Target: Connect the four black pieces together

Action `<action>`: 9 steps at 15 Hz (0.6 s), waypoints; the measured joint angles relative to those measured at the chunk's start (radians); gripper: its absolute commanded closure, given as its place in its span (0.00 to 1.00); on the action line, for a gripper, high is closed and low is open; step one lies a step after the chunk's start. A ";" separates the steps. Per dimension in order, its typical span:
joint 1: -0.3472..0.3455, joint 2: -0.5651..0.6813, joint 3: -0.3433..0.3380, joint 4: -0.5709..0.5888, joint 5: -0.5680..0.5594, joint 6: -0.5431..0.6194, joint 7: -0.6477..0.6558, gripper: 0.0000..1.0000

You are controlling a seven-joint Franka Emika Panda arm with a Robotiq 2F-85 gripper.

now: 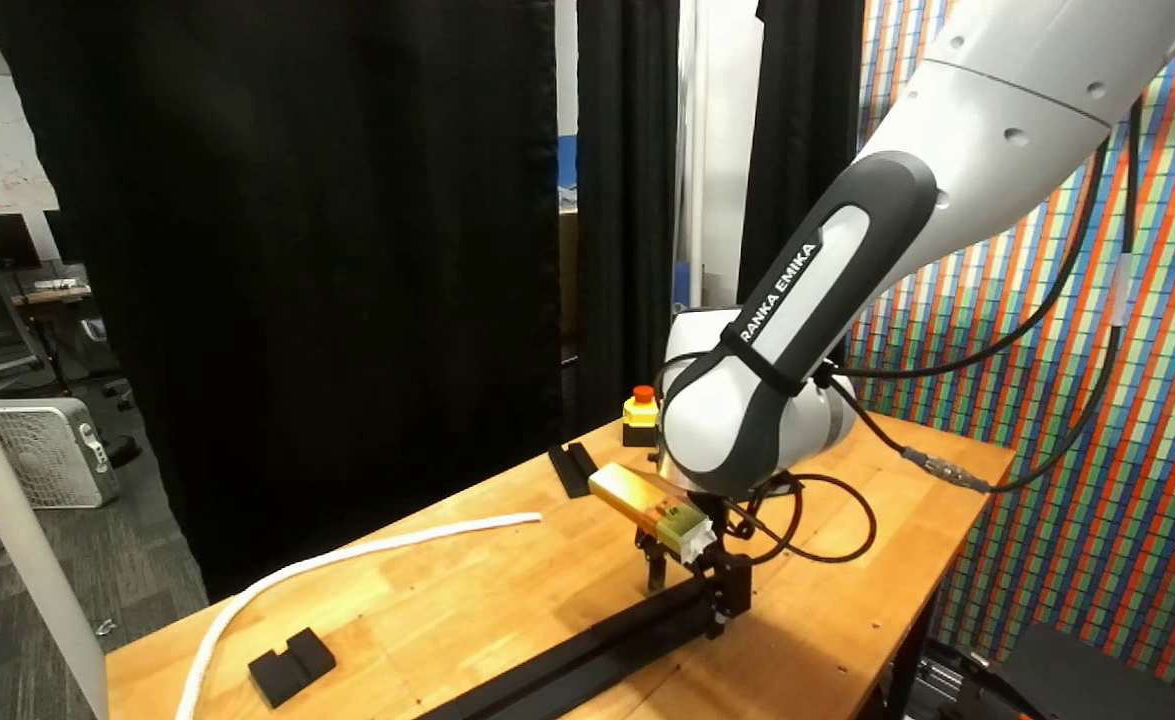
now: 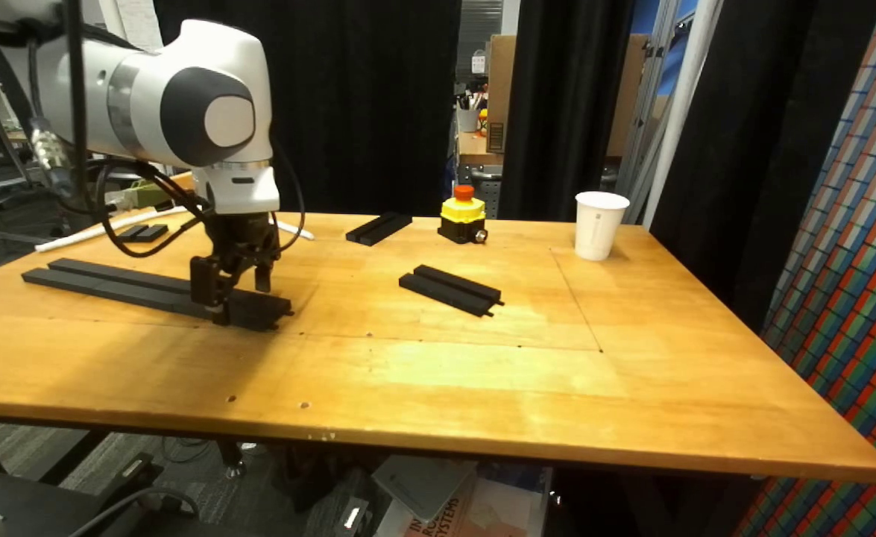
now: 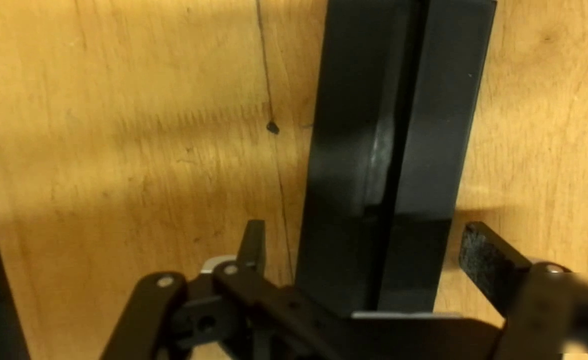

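Currently I have the fingers [image 3: 485, 261] spread astride the long grooved black rail [image 2: 124, 293], a gap visible on either side of it, a lone pegged black bar [image 2: 445, 293] well apart from them on the worktop [image 2: 445, 395], a white paper cup [image 2: 598, 227] farther off.

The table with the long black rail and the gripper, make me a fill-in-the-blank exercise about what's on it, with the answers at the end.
The gripper, astride the long black rail, is ____, not shut.
The separate black bar shows ____ pins at one end.
The yellow-and-black box has a ____ button on top.
The white cup stands ____, not tipped over.

Missing words: open; two; red; upright.
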 measured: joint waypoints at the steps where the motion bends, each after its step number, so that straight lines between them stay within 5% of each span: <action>1: 0.000 -0.019 -0.006 0.000 -0.028 -0.024 0.000 0.00; 9: -0.097 -0.178 -0.079 0.042 -0.285 -0.208 -0.004 0.00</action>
